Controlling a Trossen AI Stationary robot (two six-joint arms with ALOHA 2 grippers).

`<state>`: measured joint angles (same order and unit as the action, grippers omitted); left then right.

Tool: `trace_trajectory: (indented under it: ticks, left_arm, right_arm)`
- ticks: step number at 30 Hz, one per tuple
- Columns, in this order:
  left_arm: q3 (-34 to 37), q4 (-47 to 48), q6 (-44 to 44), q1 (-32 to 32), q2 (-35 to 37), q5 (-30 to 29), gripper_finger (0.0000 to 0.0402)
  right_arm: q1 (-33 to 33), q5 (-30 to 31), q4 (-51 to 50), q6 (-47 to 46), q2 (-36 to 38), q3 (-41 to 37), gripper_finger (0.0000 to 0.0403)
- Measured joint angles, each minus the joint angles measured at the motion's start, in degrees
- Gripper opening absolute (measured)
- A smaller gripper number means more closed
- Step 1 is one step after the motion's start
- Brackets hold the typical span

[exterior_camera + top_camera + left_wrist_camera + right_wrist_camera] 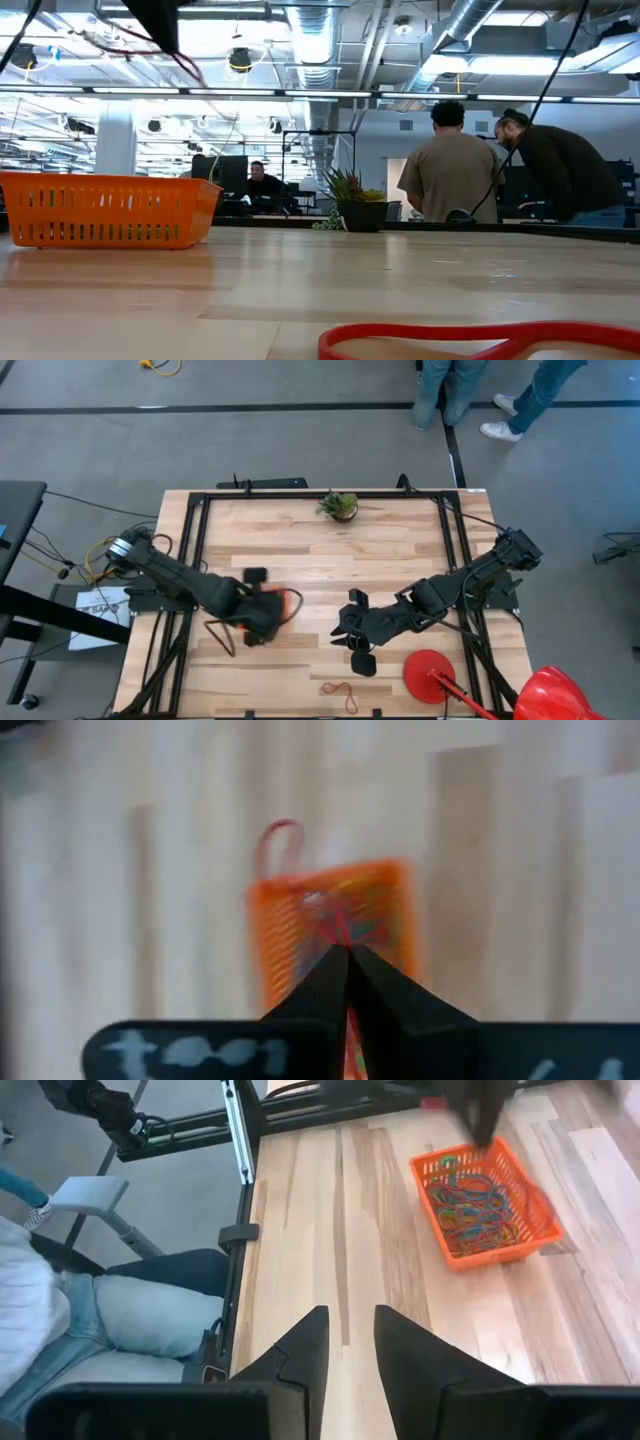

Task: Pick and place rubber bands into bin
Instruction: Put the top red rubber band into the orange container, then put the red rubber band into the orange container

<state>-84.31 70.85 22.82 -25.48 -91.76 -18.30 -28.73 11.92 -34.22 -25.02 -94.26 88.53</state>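
The orange mesh bin (288,603) stands left of the table's middle and holds many coloured rubber bands (478,1205). It also shows in the low view (105,210). My left gripper (348,952) is above the bin, shut on a red rubber band (190,65). My right gripper (350,1330) is open and empty right of the bin, also seen from above (350,628). Another red rubber band (340,690) lies flat on the table near the front edge; it also shows in the low view (480,338). My left gripper pinches a red rubber band between its two fingertips, on a strand (340,932) right at the tips. The fingers come from above, pointing down at the bin. The band trails slack below the gripper, clear of the bin (380,910).
A flat red round disc (430,675) lies at the front right, with a red object (555,695) beyond the table's corner. A small potted plant (340,506) stands at the far edge. People stand beyond the far side (455,165). Bare wood lies between the bin and the plant.
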Motion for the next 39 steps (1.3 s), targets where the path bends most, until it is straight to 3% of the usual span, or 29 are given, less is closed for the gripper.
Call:
trace_trajectory:
  ticks: [4, 9, 16, 20, 35, 39]
  left_arm:
    - [0.5, 8.1, 8.2, -2.6, 3.9, -6.4, 0.0000]
    - [6.4, 7.1, 11.4, -4.5, 5.1, -7.9, 0.0000]
    - [20.0, -9.6, 8.7, -4.1, 5.1, -6.5, 0.0000]
    - [24.1, -17.2, 6.4, -3.5, 5.1, -3.8, 0.0008]
    - [25.3, -18.7, 7.4, -2.6, 5.1, -4.8, 0.0089]
    - [25.3, -27.4, 6.9, -2.6, 5.1, -4.3, 0.0098]
  right_arm:
    - [0.4, 0.0, 0.0, 0.0, 0.0, 0.0, 0.0079]
    - [1.1, 0.0, 0.0, 0.0, 0.0, 0.0, 0.0079]
    - [2.0, 0.0, 0.0, 0.1, 0.0, 0.0, 0.0079]
    - [2.6, 0.0, -0.2, 0.2, 0.0, 0.0, 0.0079]
    - [3.1, 0.1, -3.3, 0.2, 0.0, 0.0, 0.0079]
    - [3.1, 0.2, -3.3, 0.2, 0.0, 0.0, 0.0079]
